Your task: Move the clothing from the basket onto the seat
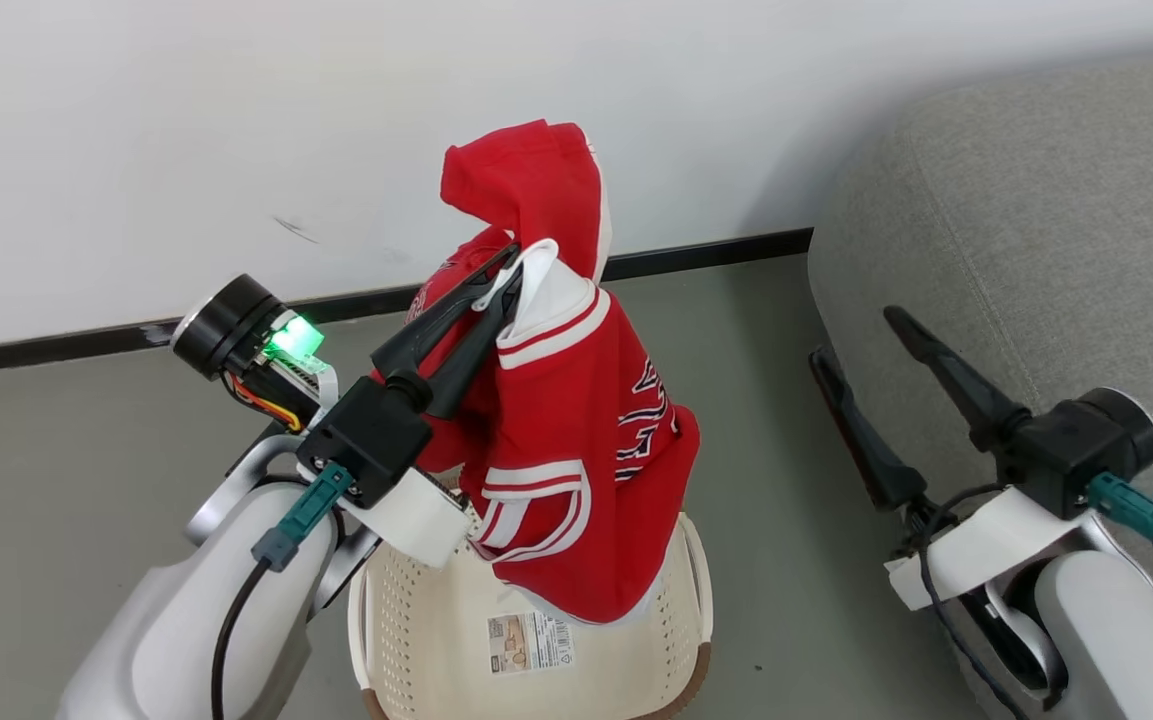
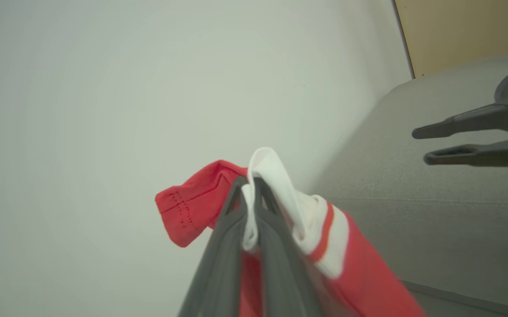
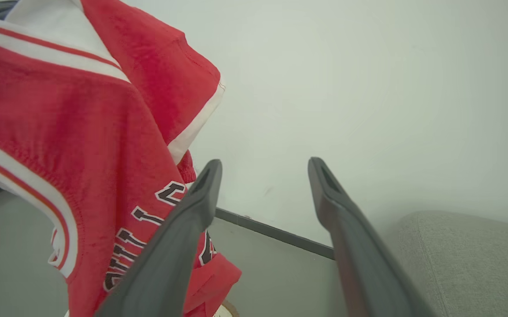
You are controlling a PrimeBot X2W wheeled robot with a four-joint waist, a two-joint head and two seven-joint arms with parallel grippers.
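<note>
1. Red sports jersey with white panels, red-and-white striped trim and dark lettering (image 1: pixel 576 440): hangs in the air over the basket, bunched. 1 red fold stands up above the pinch point, and the rest drapes down. The lower hem reaches the basket's mouth; whether it touches the plastic cannot be told.

2. Cream-white perforated plastic laundry basket with brown rim (image 1: pixel 416 630): upright on the grey floor (image 1: pixel 66 440), near centre, below the jersey. A paper label (image 1: pixel 529 642) lies on its bottom.

3. Large grey woven-fabric sofa (image 1: pixel 1036 220): at the right, against the white wall (image 1: pixel 186 120), to the right of the basket.

4. Left gripper (image 1: pixel 510 268): raised above the basket, its 2 dark fingers pressed together on a white fold of the jersey's trim, which loops over the tips in the left wrist view.

5. Right gripper (image 1: pixel 856 337): beside the sofa's left edge, right of the jersey and apart from it, its 2 fingers spread wide.
</note>
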